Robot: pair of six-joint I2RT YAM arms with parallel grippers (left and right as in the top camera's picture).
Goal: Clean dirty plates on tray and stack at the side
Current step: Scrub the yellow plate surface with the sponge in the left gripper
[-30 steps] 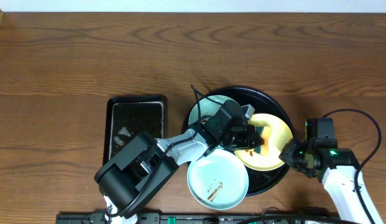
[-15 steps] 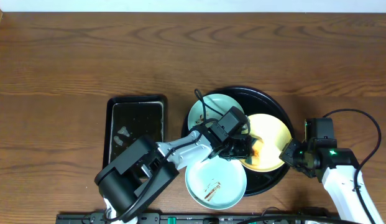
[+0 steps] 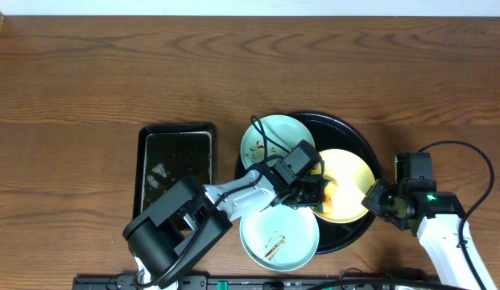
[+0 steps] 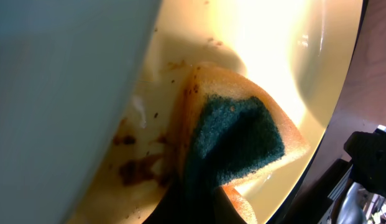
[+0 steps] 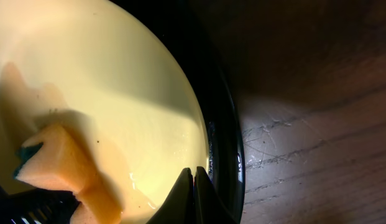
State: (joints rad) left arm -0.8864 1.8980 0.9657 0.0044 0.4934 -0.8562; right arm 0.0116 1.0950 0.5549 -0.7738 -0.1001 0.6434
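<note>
The yellow plate (image 3: 350, 171) lies in the round black tray (image 3: 358, 137), right of the middle of the table (image 3: 88, 80) and toward its near edge. Brown sauce is smeared on the plate's left side. The left gripper (image 3: 320, 192) is clamped on an orange-and-green sponge (image 4: 239, 140) that presses into that smear. The right gripper (image 5: 193, 179) is shut at the plate's right rim. The far blue plate (image 3: 270, 138) overlaps the tray's left rim. The near blue plate (image 3: 279, 236), streaked brown, sits by the near edge. A rectangular tray (image 3: 177, 157) lies further left.
</note>
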